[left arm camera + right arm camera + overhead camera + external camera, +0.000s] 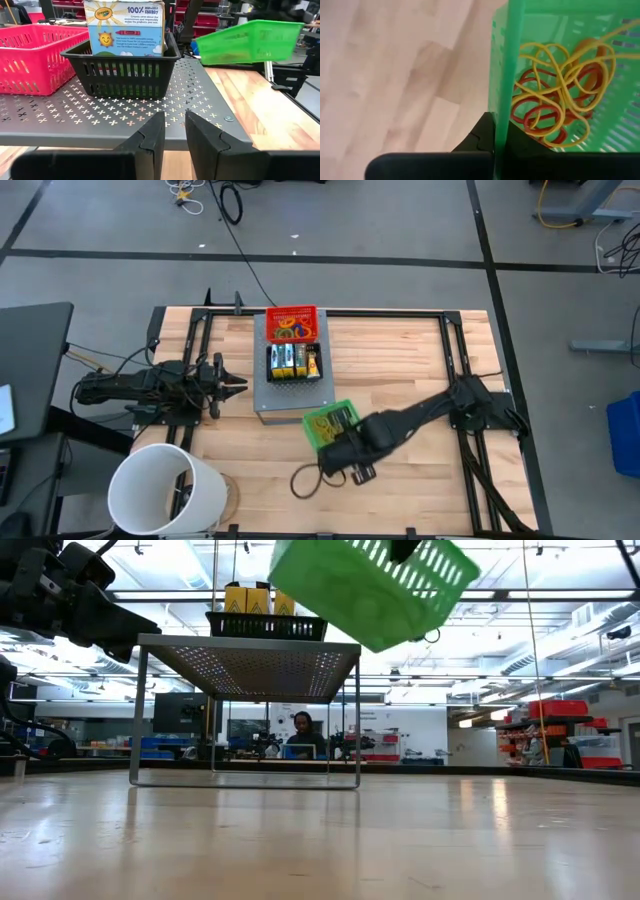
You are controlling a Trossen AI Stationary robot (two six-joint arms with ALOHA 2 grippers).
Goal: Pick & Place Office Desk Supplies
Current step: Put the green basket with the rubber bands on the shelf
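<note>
right gripper (pixel 495 145) fingers pinch the green basket (pixel 560 75) wall; tilted, its rubber bands (pixel 555 100) may spill onto the bench (pixel 420 390).

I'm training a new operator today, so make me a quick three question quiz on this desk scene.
1. True or false: the green basket rests on the table.
2. What lies inside the green basket?
3. Which pincer grips the basket's wall: A left, B right?

Key:
1. False; the low view shows it lifted and tilted.
2. Rubber bands, yellow, red and orange.
3. B; the right pincer is shut on the wall, while the left pincer waits beside the metal shelf.
</note>
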